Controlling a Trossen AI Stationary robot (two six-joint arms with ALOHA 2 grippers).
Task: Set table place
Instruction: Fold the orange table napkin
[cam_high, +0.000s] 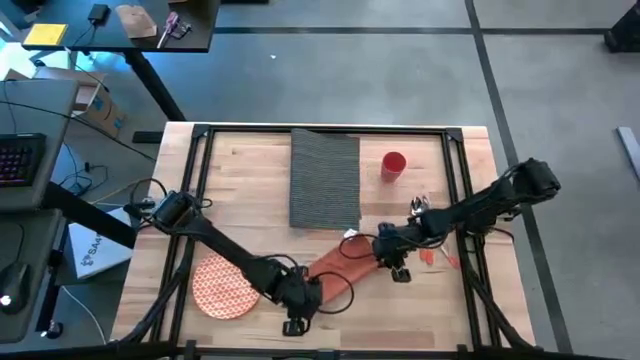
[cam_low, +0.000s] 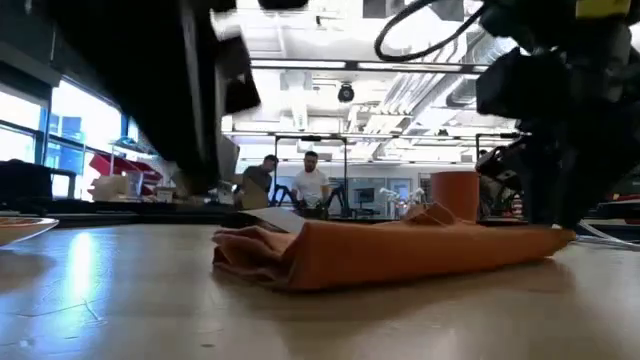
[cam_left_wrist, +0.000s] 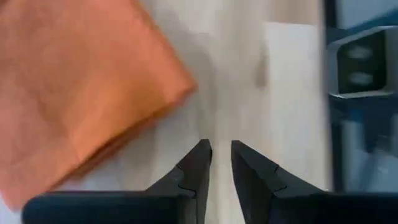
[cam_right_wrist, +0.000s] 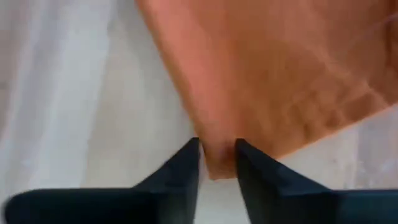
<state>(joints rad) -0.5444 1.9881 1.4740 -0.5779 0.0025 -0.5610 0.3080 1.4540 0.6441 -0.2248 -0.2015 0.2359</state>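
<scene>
Heads up: your biggest risk here is dragging the napkin (cam_high: 345, 262) into a crumpled heap. It already lies loosely bunched on the table (cam_high: 250, 165), down around 6 o'clock from the placemat (cam_high: 324, 179), and your right gripper (cam_right_wrist: 216, 163) is pinching only one corner of it. Pull sideways from a grip that thin and I'd guess the cloth either slips free or drags folded instead of flat. The cutlery (cam_high: 432, 256) also sits just off the napkin's 3 o'clock end, under your right arm, so a wide swing could knock it about.

Right gripper: fingers nearly together with the orange corner caught between them. Left gripper (cam_left_wrist: 221, 163): fingers a narrow gap apart, holding nothing, over bare wood just beside the napkin's other end, near the table's 6 o'clock edge.

The plate (cam_high: 225, 284) waits around 7 o'clock and the red cup (cam_high: 393, 165) near 1 o'clock, beside the placemat; neither is in place yet.
</scene>
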